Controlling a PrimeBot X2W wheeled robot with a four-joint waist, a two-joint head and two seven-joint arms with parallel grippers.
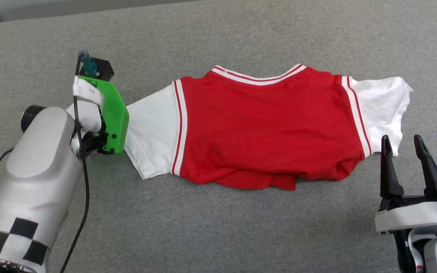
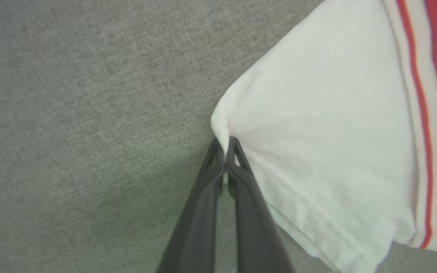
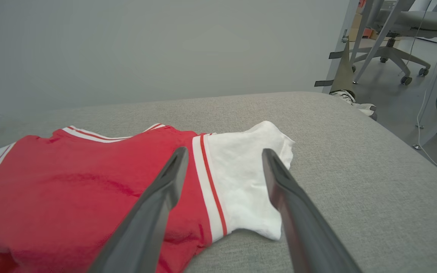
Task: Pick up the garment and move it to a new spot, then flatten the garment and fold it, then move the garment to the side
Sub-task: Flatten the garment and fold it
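The garment (image 1: 264, 125), a red jersey T-shirt with white sleeves and striped trim, lies spread on the grey padded table, plain red side up, its lower part folded under. In the left wrist view my left gripper (image 2: 225, 143) is shut on the edge of the garment's (image 2: 317, 144) white left sleeve, pinching a small fold of cloth. In the head view that arm's green wrist housing (image 1: 114, 113) sits against the sleeve and hides the fingers. My right gripper (image 1: 403, 143) stands open near the right sleeve's lower corner. In its own view the right gripper (image 3: 222, 153) points level toward the garment's (image 3: 63, 189) right sleeve.
The grey padded table (image 1: 218, 227) stretches wide around the shirt on all sides. Beyond its right edge stand a metal frame leg (image 3: 340, 49), an office chair (image 3: 396, 30), a person's shoe (image 3: 349, 96) and loose cables (image 3: 427, 110) on the floor. A grey wall rises behind.
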